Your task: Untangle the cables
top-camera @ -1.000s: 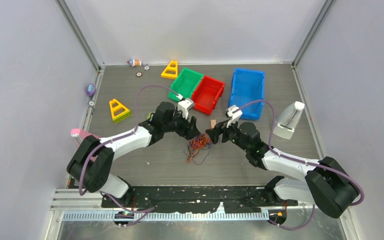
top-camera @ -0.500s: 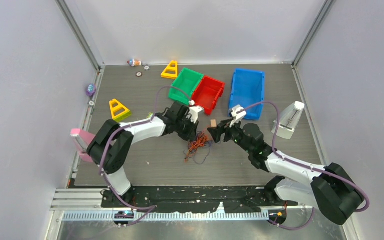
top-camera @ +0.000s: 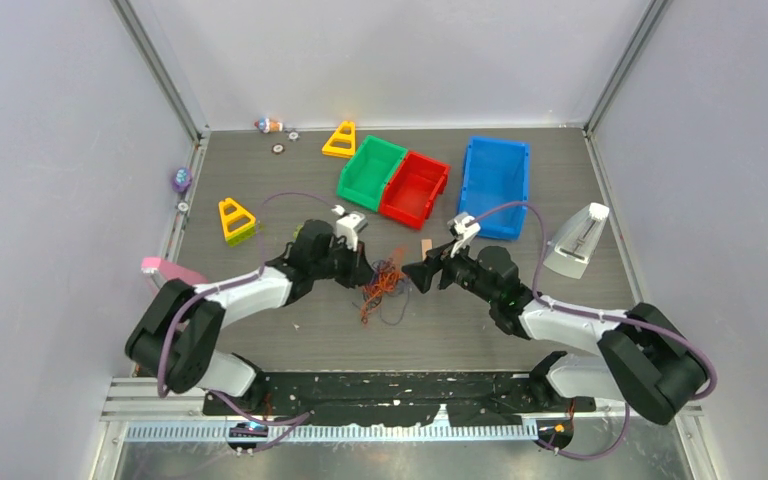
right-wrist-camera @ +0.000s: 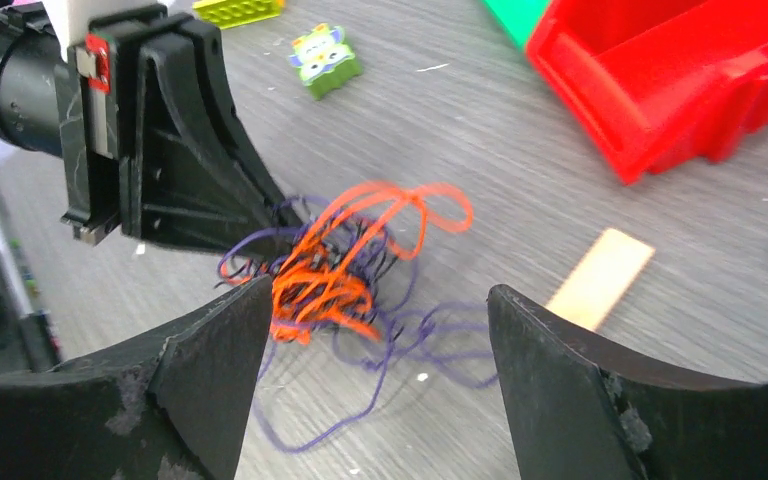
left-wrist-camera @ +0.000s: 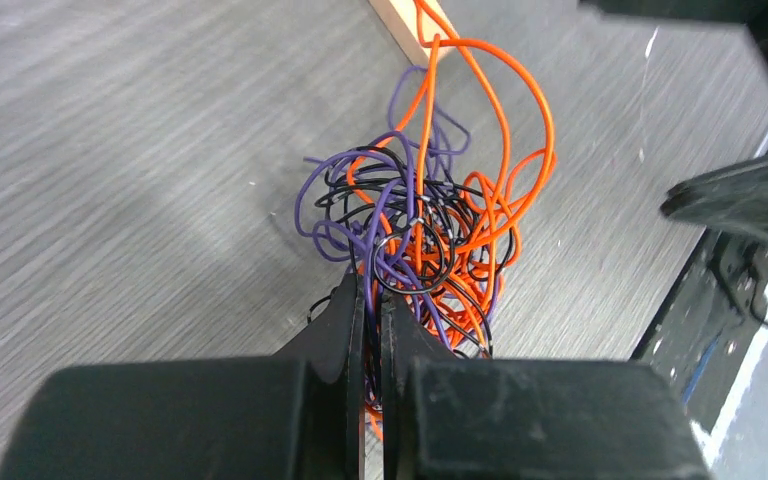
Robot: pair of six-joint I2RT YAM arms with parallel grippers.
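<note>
The cables [top-camera: 380, 285] are one clump of thin orange, black and purple strands on the grey table between the two arms. In the left wrist view my left gripper [left-wrist-camera: 370, 290] is shut on the near side of the cables [left-wrist-camera: 430, 220], with strands pinched between its jaws. From above, the left gripper [top-camera: 365, 272] sits at the clump's left edge. My right gripper [top-camera: 412, 275] hovers just right of the clump. The right wrist view shows that right gripper [right-wrist-camera: 380, 292] open, and the cables [right-wrist-camera: 335, 270] lie ahead of the gap between its fingers, untouched.
A green bin [top-camera: 371, 168], a red bin [top-camera: 415, 187] and a blue bin [top-camera: 494, 185] stand behind the arms. A small wooden stick [top-camera: 425, 247] lies just behind the clump. Yellow triangles [top-camera: 238, 220] and a white wedge-shaped object [top-camera: 577, 240] flank the work area.
The left gripper closed on the cables and dragged the clump to the left. The right gripper followed leftwards, staying open.
</note>
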